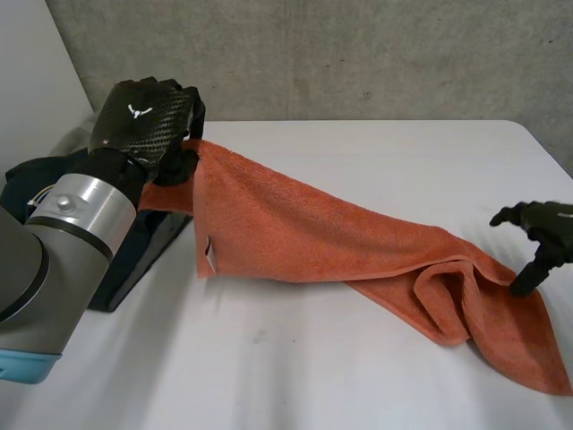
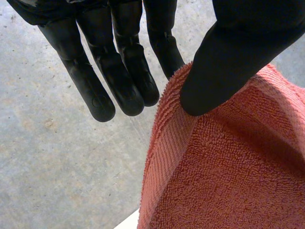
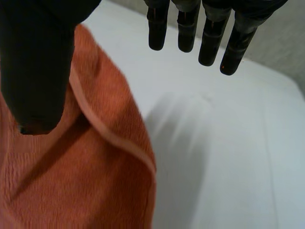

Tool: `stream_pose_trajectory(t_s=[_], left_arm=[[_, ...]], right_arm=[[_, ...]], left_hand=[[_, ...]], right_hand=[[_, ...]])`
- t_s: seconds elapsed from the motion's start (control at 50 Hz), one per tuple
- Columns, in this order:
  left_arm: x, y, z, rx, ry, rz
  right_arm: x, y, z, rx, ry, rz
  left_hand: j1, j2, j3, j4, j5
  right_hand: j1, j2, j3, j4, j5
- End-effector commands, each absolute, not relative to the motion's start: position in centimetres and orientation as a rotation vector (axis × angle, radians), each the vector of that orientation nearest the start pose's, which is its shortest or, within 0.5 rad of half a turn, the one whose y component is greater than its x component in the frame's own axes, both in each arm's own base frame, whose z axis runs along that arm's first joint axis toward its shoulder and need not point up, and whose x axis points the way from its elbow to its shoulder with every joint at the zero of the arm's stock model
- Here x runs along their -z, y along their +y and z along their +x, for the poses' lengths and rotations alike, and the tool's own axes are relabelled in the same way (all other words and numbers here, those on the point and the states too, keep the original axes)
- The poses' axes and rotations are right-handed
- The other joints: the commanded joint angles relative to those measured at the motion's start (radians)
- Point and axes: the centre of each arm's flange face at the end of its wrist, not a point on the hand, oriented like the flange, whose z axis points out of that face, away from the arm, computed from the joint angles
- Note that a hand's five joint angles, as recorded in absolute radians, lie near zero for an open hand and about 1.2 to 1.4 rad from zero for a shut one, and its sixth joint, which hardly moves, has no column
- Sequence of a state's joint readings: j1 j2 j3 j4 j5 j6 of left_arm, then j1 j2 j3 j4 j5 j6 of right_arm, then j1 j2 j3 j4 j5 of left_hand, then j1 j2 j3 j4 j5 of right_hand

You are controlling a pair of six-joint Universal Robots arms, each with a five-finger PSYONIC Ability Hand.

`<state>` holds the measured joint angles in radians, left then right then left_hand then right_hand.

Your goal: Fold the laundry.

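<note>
- Towel point(image 1: 304, 233): orange terry, stretched in a long diagonal across the white surface point(image 1: 358, 376). It runs from a raised end at the left hand down to a bunched, partly doubled-over end by the right hand. A small white label point(image 1: 209, 256) hangs at the short edge below the raised end.
- Left hand point(image 1: 148, 116): off the surface, holding the towel's top corner. In the left wrist view the left thumb point(image 2: 224, 71) presses the terry against one finger behind the cloth. The other left fingers point(image 2: 95, 90) are straight and free. A narrow pinch, on the corner only.
- Right hand point(image 1: 546, 228): wide, not gripping. The right thumb point(image 3: 33, 81) is over the towel near the bunched end. The right fingers point(image 3: 209, 43) are straight, above bare surface beside the hem.
- Dark blue laundry point(image 1: 148, 255): under the left arm at the surface's left side, with the raised end of the towel just beside it.
- Step in hand, as judged: spreading the towel flat before a first fold. Early in the task, with no tidy fold made yet.
- To do it well: the right hand needs a true grip on a corner, not a thumb over the bunch. Find the hem and follow it to the corner. Then draw both ends apart evenly so the doubled part opens.
- Risk: the left pinch looks shallow, so a hard tug may slip the corner free. The raised end may also catch on the dark blue laundry.
</note>
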<state>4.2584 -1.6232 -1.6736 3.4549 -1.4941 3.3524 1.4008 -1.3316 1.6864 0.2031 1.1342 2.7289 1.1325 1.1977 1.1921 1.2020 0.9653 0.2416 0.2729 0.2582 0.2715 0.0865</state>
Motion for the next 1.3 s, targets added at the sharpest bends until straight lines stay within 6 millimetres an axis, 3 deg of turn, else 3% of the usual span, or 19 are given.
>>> stream_pose_trajectory(t_s=[0.02,0.08,0.14,0.18,0.22,0.28,0.34,0.38,0.46,0.52,0.6,0.66,0.74,0.92,0.96,1.04,1.06,1.18,1.3], left_arm=[[-29.2,-23.4,-26.8,2.557,2.051,0.812],[-29.4,-23.5,-26.8,2.564,2.043,0.81],[-29.4,-23.7,-26.9,2.567,2.039,0.809],[-29.4,-24.0,-27.0,2.567,2.039,0.809],[-29.8,-24.7,-27.3,2.581,2.021,0.803],[-30.8,-26.8,-27.8,2.621,1.967,0.768],[-32.1,-29.0,-28.0,2.661,1.904,0.714],[-34.1,-31.0,-28.2,2.717,1.813,0.634],[-37.3,-33.2,-28.5,2.803,1.669,0.494],[-39.5,-33.7,-28.3,2.858,1.591,0.409],[-39.2,-34.2,-27.6,2.855,1.617,0.366],[-36.9,-34.4,-27.1,2.797,1.735,0.362],[-33.3,-34.2,-25.6,2.675,1.893,0.358],[-24.2,-32.9,-23.3,2.336,2.206,0.401],[-23.0,-33.0,-23.2,2.297,2.24,0.406],[-16.9,-34.2,-23.6,2.103,2.396,0.443],[-16.6,-34.3,-23.7,2.097,2.401,0.447],[-16.9,-35.3,-24.4,2.13,2.378,0.456],[-19.8,-34.0,-24.0,2.194,2.323,0.453]], right_arm=[[-16.5,-32.0,12.1,1.449,2.59,-0.704],[-15.3,-32.9,11.9,1.427,2.602,-0.693],[-14.7,-33.8,11.8,1.431,2.605,-0.688],[-15.0,-34.6,11.9,1.481,2.587,-0.695],[-15.9,-35.3,12.4,1.556,2.556,-0.708],[-18.6,-36.9,13.8,1.771,2.466,-0.731],[-23.1,-38.3,15.2,2.068,2.296,-0.761],[-27.3,-38.7,16.0,2.304,2.119,-0.767],[-33.0,-38.0,17.0,2.588,1.826,-0.745],[-35.2,-37.0,17.4,2.665,1.707,-0.724],[-36.3,-34.8,17.9,2.676,1.659,-0.736],[-35.8,-33.6,17.9,2.645,1.688,-0.749],[-33.1,-32.1,17.6,2.512,1.834,-0.776],[-23.9,-26.6,18.7,1.876,2.186,-1.154],[-22.6,-26.1,18.8,1.786,2.219,-1.204],[-19.3,-27.0,18.9,1.619,2.291,-1.255],[-19.1,-27.2,19.0,1.61,2.295,-1.253],[-18.5,-27.7,20.4,1.589,2.297,-1.191],[-18.4,-28.0,20.6,1.638,2.318,-1.108]], left_hand=[[0.264,0.199,0.204,0.194,0.256],[0.264,0.199,0.204,0.194,0.256],[0.264,0.199,0.204,0.194,0.256],[0.264,0.199,0.204,0.194,0.256],[0.264,0.199,0.204,0.194,0.256],[0.264,0.199,0.204,0.194,0.256],[0.264,0.199,0.204,0.194,0.256],[0.264,0.199,0.204,0.194,0.256],[0.264,0.199,0.204,0.194,0.256],[0.264,0.199,0.204,0.194,0.256],[0.264,0.199,0.204,0.194,0.256],[0.264,0.199,0.204,0.194,0.256],[0.264,0.199,0.204,0.194,0.256],[0.264,0.199,0.204,0.194,0.256],[0.264,0.199,0.204,0.194,0.256],[0.264,0.199,0.204,0.194,0.256],[0.264,0.199,0.204,0.194,0.256],[-0.516,-0.581,-0.575,-0.585,-0.523],[-0.672,-0.737,-0.732,-0.742,-0.679]], right_hand=[[0.02,-0.012,0.003,-0.01,0.0],[0.081,0.05,0.064,0.051,0.061],[0.613,0.582,0.597,0.584,0.594],[1.152,1.12,1.135,1.122,1.132],[1.155,1.123,1.138,1.125,1.135],[1.155,1.123,1.138,1.125,1.135],[1.155,1.123,1.138,1.125,1.135],[1.155,1.123,1.138,1.125,1.135],[1.155,1.123,1.138,1.125,1.135],[1.155,1.123,1.138,1.125,1.135],[1.155,1.123,1.138,1.125,1.135],[1.155,1.123,1.138,1.125,1.135],[1.155,1.123,1.138,1.125,1.135],[1.155,1.123,1.138,1.125,1.135],[1.155,1.123,1.138,1.125,1.135],[1.155,1.123,1.138,1.125,1.135],[1.155,1.123,1.138,1.125,1.135],[1.155,1.123,1.138,1.125,1.135],[1.155,1.123,1.138,1.125,1.135]])
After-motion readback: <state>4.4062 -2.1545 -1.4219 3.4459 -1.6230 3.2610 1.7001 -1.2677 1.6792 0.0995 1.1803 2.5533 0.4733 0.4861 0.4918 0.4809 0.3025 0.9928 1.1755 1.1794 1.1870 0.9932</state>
